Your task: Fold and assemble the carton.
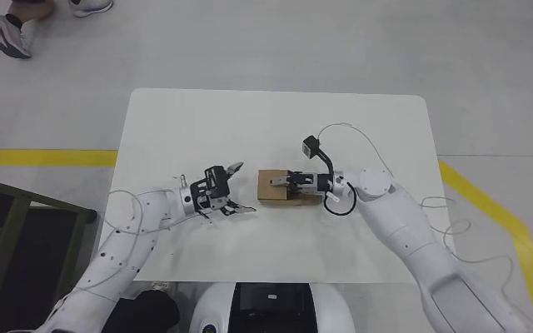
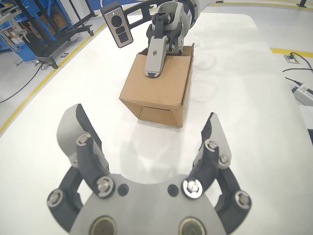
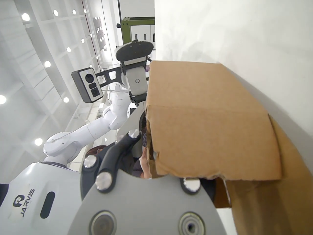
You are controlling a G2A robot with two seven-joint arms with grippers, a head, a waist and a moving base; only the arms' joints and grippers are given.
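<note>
In the top view, the carton [image 1: 275, 185] lay on the white desk [image 1: 358, 125] at the centre of the frame, with its long axis running left to right across the picture. Your right jaws met it at its right-hand end and were clamped on its upper panel. Your left jaws sat just left of centre, spread wide and holding nothing, near the carton's left end but apart from it. In the left wrist view, the left fingers [image 2: 80, 128] stood well apart with bare desk between them. The carton lay straight ahead, lengthwise away from the camera. Its near end was open toward those jaws, with an inner flap partly turned in. At the far end, the right finger [image 2: 154, 59] lay flat on the top panel, and its mate appeared to be tucked inside the opening, so the panel was pinched between them. In the right wrist view, the cardboard wall ran between that arm's jaws and hid one side of them, and the left jaws showed beyond the carton's far end. I judged that the coming move turned on that free end. It faced your left jaws along the carton's axis, and the left arm was the nearer and the unoccupied one. The right looked best placed to hold the body steady.
</note>
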